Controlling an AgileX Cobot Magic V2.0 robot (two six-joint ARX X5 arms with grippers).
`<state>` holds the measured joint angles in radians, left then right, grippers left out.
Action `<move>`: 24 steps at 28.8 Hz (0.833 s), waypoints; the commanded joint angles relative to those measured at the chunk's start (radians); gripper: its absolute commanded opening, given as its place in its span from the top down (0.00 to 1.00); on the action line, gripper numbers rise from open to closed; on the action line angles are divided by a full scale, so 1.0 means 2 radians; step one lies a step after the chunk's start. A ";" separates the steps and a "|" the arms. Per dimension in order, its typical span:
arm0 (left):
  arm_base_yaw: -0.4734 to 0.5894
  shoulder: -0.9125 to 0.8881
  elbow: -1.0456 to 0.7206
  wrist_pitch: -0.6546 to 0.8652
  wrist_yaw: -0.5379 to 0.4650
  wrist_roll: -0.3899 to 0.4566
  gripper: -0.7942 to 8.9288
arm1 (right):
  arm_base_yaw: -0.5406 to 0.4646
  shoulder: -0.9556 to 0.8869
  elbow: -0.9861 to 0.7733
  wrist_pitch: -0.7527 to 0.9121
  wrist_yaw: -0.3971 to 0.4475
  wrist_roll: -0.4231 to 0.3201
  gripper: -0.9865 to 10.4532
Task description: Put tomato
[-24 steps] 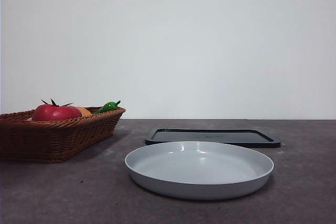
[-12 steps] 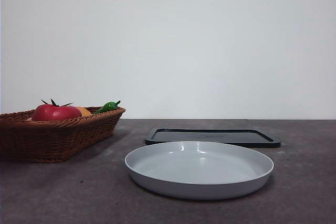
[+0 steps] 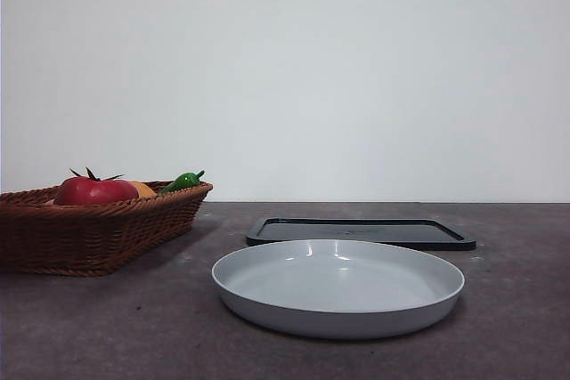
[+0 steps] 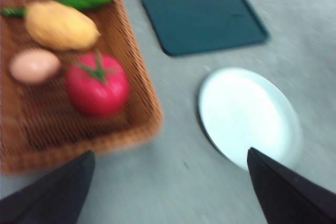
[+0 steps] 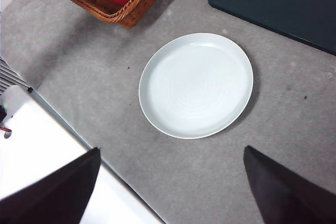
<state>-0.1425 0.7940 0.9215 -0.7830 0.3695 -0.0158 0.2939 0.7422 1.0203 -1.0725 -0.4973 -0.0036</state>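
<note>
Black arm tip newly shows at front view's top corner. Tomato (image 4: 97, 85) lies in wicker basket (image 4: 142, 103), below and ahead of my left gripper (image 4: 168, 192), jaws wide apart, empty. Right gripper (image 5: 170, 192) spread, empty, short of white plate (image 5: 196, 85).

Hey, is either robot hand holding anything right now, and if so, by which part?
Nothing is held. Both hands are open and empty above the table: the left hand hangs short of the basket where the tomato lies; the right hand is short of the plate.
</note>
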 commanded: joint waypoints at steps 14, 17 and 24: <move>-0.002 0.214 0.009 0.182 -0.043 0.042 0.44 | 0.002 0.004 0.010 0.003 0.000 -0.003 0.54; -0.002 0.248 0.009 0.206 -0.043 0.042 0.44 | 0.002 0.004 0.010 0.003 0.000 -0.003 0.54; -0.006 0.310 0.009 0.248 -0.043 0.043 0.44 | 0.002 0.004 0.010 0.003 0.000 -0.002 0.54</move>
<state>-0.1532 1.3930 0.9218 -0.2989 0.2855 0.0589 0.2939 0.7422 1.0203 -1.0729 -0.4973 -0.0036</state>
